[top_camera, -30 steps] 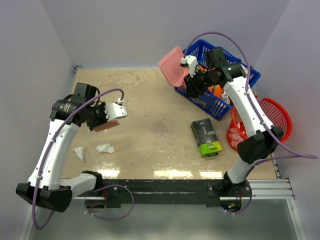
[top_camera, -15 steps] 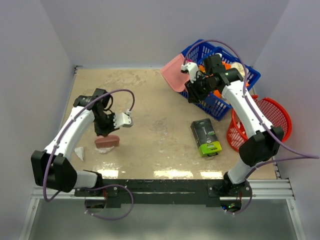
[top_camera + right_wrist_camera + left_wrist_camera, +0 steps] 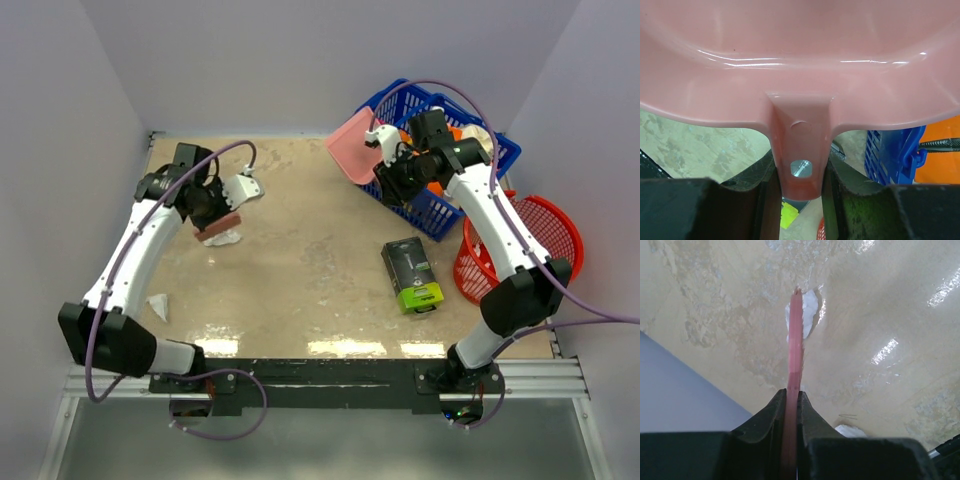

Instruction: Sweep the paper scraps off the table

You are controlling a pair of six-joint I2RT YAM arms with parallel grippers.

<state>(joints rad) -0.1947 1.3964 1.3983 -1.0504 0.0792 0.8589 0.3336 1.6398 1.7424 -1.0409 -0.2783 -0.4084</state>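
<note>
Early: left gripper [image 3: 213,217] clamps thin reddish brush [image 3: 795,330] on one crumpled white paper scrap [image 3: 810,307] on beige stone-look counter [image 3: 300,295], another scrap [image 3: 158,306] unswept nearby, right gripper [image 3: 800,172] holds pink plastic dustpan [image 3: 349,150] well apart.

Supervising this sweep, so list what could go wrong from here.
1. The pink plastic dustpan hangs in the right gripper by the blue plastic basket, far from the crumpled white paper scrap; swept paper may have nothing to land in.
2. The thin pink sweeper blade in the left gripper is narrow; the scrap could slip round it.
3. A second paper scrap lies apart and may be missed.
</note>
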